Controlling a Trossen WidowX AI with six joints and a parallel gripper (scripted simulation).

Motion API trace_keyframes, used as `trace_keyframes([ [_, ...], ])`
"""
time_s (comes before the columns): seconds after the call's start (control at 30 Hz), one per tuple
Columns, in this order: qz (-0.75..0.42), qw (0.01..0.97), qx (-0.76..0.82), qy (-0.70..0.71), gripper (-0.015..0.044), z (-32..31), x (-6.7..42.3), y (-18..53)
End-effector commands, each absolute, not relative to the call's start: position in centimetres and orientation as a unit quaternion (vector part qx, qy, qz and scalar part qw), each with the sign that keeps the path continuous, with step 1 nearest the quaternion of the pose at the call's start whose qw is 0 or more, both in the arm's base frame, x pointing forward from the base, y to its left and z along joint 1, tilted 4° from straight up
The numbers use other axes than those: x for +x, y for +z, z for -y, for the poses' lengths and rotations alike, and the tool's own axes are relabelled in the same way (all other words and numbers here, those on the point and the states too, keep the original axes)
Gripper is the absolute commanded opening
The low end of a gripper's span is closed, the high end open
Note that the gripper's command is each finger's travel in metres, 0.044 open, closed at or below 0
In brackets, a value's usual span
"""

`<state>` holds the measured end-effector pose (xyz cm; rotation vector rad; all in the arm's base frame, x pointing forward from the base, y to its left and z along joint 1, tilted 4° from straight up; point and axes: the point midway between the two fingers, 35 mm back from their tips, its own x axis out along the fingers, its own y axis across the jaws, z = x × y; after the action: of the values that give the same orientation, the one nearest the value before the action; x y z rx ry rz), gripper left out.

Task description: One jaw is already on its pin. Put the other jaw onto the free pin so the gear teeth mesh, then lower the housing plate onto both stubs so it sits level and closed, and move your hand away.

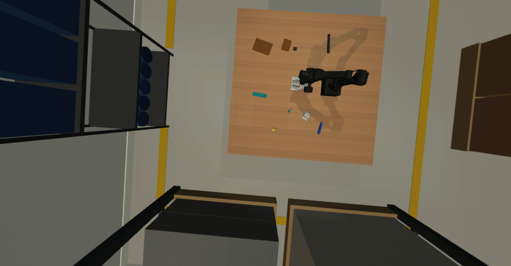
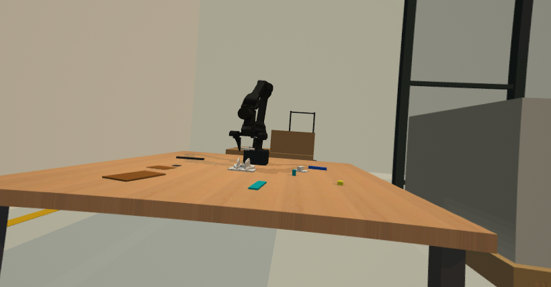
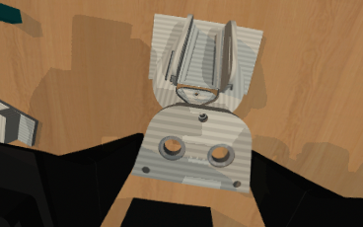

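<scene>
The white ribbed base (image 1: 293, 88) (image 2: 232, 168) (image 3: 249, 45) lies on the table. Two upright white jaws, the left jaw (image 3: 182, 51) and the right jaw (image 3: 231, 59), stand side by side on it, roughly parallel in the wrist view. My gripper (image 1: 306, 83) (image 2: 248, 148) (image 3: 193, 146) is shut on the housing plate (image 3: 192, 175), a white plate with a rounded end and two large holes. The plate is held above the table, and its rounded end overlaps the near end of the base in the wrist view. The pins, stubs and gear teeth are hidden or too small to tell.
A small white bracket (image 1: 306, 115) (image 2: 300, 168) (image 3: 16, 124), a teal block (image 1: 289, 110) (image 2: 293, 172) (image 3: 2, 12), a blue bar (image 1: 319, 128) and a yellow cube (image 1: 273, 129) lie to one side. A flat teal bar (image 1: 259, 95), brown plates and a black bar (image 1: 328, 43) also lie about.
</scene>
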<state>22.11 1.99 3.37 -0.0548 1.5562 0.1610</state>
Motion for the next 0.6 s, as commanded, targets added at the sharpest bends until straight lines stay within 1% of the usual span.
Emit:
trace_keyframes([
  [0.0,-0.701,0.709,-0.022,0.072,0.0351,-2.0,22.1,3.1],
  [0.57,-0.701,0.709,-0.022,0.072,0.0351,-2.3,22.3,0.3],
])
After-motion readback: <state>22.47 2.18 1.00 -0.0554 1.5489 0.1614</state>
